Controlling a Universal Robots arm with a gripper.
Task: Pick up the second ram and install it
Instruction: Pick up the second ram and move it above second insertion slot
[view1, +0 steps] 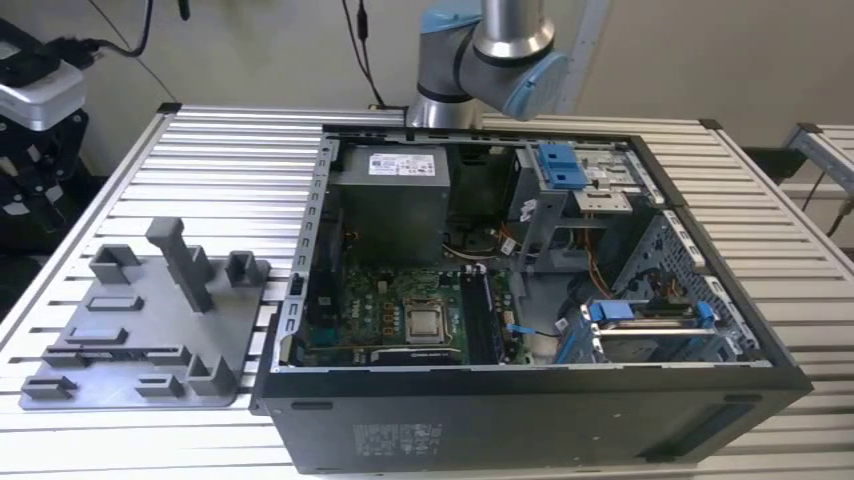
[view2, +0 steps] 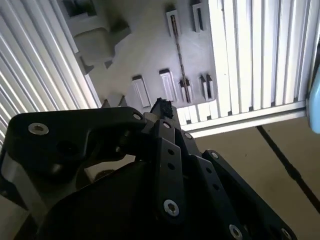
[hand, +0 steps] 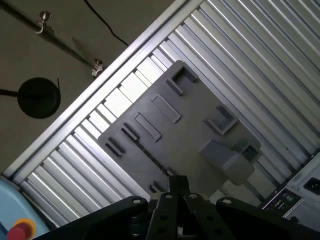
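The second ram (view2: 178, 50) stood on its thin edge in the grey tray (view2: 145, 45). The tray sat on the desk (view1: 227, 140), to the exterior view's left of the open computer case (view1: 534, 400). The ram was down below my end effector (view2: 162, 106) and a little past its tip, not touching it. In the second wrist view its long side ran almost straight away from my tip, like a thin dark line. My end effector looked pressed together, with nothing in it and touching nothing.
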